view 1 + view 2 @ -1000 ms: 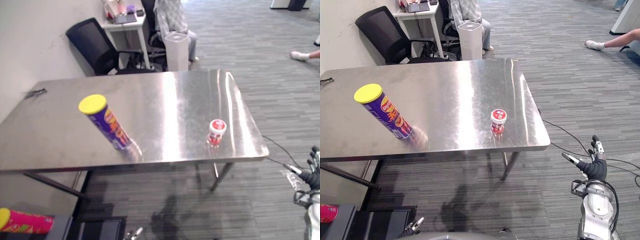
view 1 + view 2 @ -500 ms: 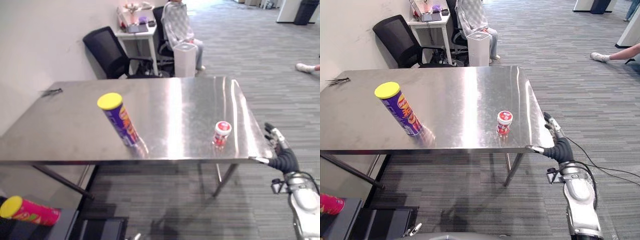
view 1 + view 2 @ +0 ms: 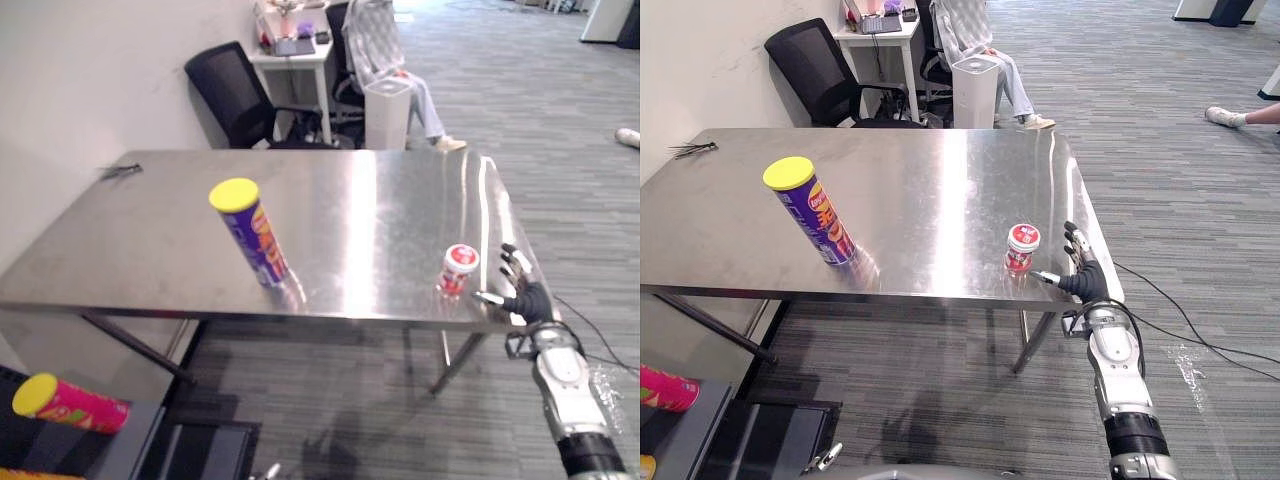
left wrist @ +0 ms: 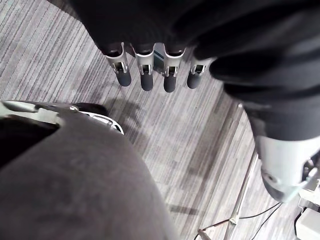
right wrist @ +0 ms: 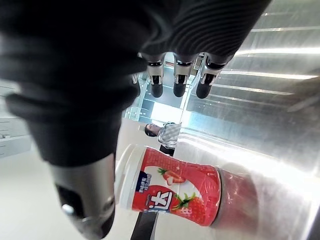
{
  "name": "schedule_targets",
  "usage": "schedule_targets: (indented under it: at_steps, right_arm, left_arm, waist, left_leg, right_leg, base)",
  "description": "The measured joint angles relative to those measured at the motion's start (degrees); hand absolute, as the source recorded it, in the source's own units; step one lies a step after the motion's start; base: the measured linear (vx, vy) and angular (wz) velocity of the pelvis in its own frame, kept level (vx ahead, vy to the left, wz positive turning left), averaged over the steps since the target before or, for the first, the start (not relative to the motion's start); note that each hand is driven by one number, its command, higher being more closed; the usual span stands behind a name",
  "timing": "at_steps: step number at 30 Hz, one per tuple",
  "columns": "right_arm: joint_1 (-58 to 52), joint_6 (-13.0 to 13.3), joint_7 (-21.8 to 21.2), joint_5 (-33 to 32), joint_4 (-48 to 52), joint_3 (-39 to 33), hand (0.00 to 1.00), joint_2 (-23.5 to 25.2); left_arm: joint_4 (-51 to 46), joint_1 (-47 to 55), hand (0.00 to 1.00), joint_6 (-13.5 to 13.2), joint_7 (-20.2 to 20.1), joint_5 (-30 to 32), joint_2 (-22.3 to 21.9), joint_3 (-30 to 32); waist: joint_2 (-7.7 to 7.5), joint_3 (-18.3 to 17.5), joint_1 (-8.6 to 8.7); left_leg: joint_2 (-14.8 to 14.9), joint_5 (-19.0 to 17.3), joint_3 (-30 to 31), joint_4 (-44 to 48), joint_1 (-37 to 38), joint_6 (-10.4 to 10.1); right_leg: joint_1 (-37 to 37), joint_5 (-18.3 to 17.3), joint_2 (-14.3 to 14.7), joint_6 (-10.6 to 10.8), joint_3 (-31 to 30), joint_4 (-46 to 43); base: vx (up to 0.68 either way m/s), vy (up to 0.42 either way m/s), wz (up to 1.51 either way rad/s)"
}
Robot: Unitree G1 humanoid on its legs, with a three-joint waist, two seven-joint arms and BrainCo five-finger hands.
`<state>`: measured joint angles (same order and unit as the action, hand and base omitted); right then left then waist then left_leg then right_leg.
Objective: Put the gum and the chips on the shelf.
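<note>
Brushed silver table (image 3: pixel 920 170), bright streaks of glare running down its middle. On it the chips can (image 3: pixel 820 213): deep purple body, orange-red lettering, yellow lid. Over by the right edge, the gum jar (image 5: pixel 170 186): red, printed with strawberries and green leaves, white lid and a white band. The right hand (image 3: pixel 1082 278) is black-covered, with silver fingers and dark tips. Grey striped carpet (image 3: pixel 1200 200) all round. Below the near left corner, a pink can (image 3: pixel 72 404) with a yellow lid. Past the far edge, a black chair (image 3: pixel 812 66).

Three chip cans (image 3: pixel 257 240) (image 3: pixel 72 404) — one gum tub (image 3: pixel 459 270)
</note>
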<state>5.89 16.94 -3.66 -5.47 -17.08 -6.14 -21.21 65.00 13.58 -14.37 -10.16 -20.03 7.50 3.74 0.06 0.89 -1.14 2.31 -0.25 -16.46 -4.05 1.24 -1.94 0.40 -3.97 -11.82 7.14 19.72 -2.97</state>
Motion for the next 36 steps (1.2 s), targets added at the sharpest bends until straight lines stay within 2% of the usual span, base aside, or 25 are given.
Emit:
schedule_targets:
  at_steps: [6,19,20,23,36]
  right_arm:
    - [4.34,-0.39,1.04,-0.23,-4.13,2.41,0.0,0.17]
    - [10.93,-0.85,0.65,-2.25,-6.13,7.15,0.0,2.2]
    - [10.94,-1.07,0.66,-2.26,-6.15,7.66,1.0,2.23]
    - [11.05,-1.88,0.65,-2.25,-6.26,9.07,1.0,2.32]
    - [11.8,-1.88,1.0,-2.17,-6.32,8.93,1.0,6.56]
  left_arm:
    - [-0.28,-0.18,0.0,0.0,0.09,-0.01,0.05,-0.01]
    - [-1.68,-0.43,0.0,1.14,0.43,0.08,0.39,0.12]
    - [-1.72,-0.43,0.0,1.14,0.93,0.08,0.39,0.12]
    - [-1.71,-0.4,0.0,1.21,0.99,0.05,0.41,0.08]
    - [-2.16,-0.4,0.0,1.17,1.25,0.71,0.43,0.76]
  waist:
    - [-0.17,0.35,-0.52]
    - [-0.71,2.65,-0.82]
    - [-0.71,2.66,-0.86]
    - [-0.72,2.77,-0.9]
    - [-0.87,3.57,-1.31]
  left_leg:
    - [-0.25,0.43,0.02,-0.81,0.17,-0.07]
    - [-0.65,0.56,0.03,-1.25,0.22,-0.01]
    - [-0.64,0.55,0.04,-1.28,0.32,-0.01]
    - [-0.64,0.55,0.02,-1.33,0.37,-0.02]
    - [-0.61,0.53,-0.13,-1.38,0.3,-0.02]
  right_leg:
    - [-0.04,0.06,0.05,0.04,0.05,0.13]
    - [0.54,0.52,-0.01,0.17,0.32,1.13]
    - [0.76,0.52,0.0,0.17,0.35,1.28]
    - [0.81,0.54,0.04,0.18,0.37,1.39]
    - [0.98,0.98,0.07,0.24,0.27,2.27]
  base:
    - [0.0,0.0,0.0]
    - [0.01,-0.001,0.01]
    - [0.03,-0.007,0.02]
    - [0.0,0.0,0.0]
    - [0.0,0.0,0.0]
